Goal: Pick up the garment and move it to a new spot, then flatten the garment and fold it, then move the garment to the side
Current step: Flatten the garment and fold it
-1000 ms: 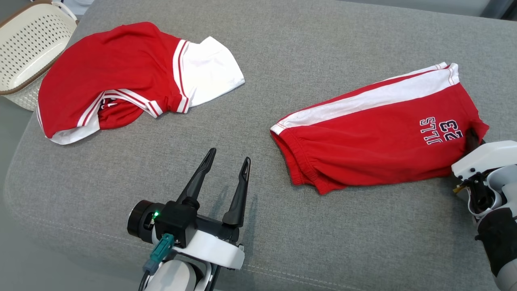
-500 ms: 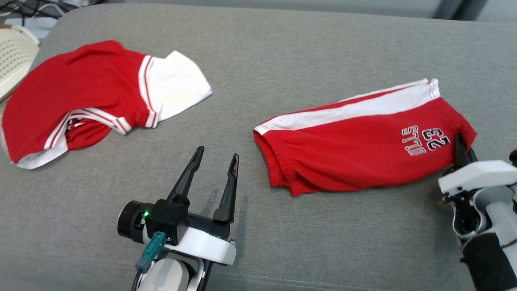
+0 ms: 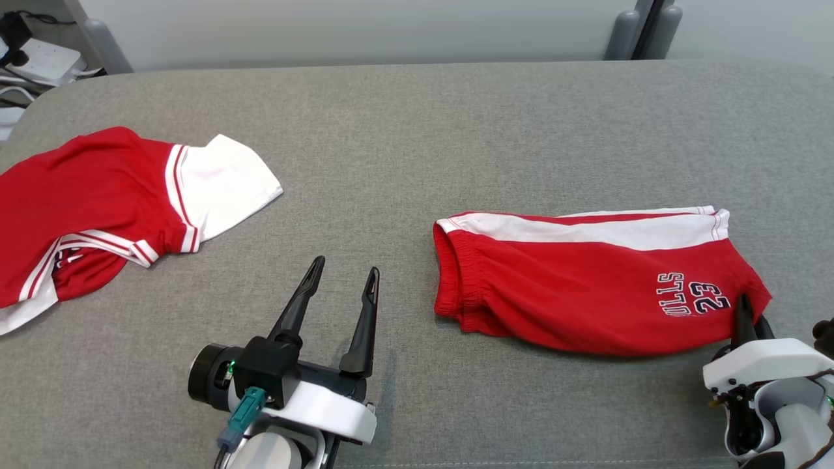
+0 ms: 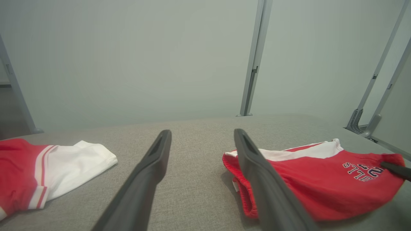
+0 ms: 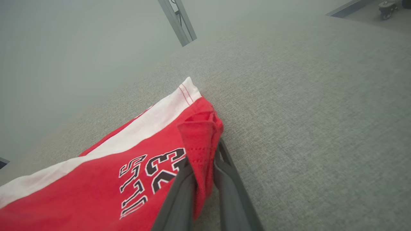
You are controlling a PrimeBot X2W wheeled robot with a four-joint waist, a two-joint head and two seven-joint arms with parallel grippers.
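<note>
The garment, red shorts with a white side stripe and a "23" print, lies on the right half of the grey cushion. My right gripper is shut on the shorts' right hem corner. The right wrist view shows a fold of red cloth pinched between the two fingers of this gripper. My left gripper stands open over bare cushion, left of the shorts' waistband. Between its spread fingers nothing is held. In the left wrist view the shorts lie at the right.
A second garment, a red and white shirt, lies crumpled at the cushion's left end. Grey metal posts and a wall stand behind the far edge. A white power strip sits off the far left corner.
The head view has shifted, so the basket has left the picture. The right gripper has drawn the shorts' right end nearer, and they now lie straighter across the cushion. The left gripper stays open.
</note>
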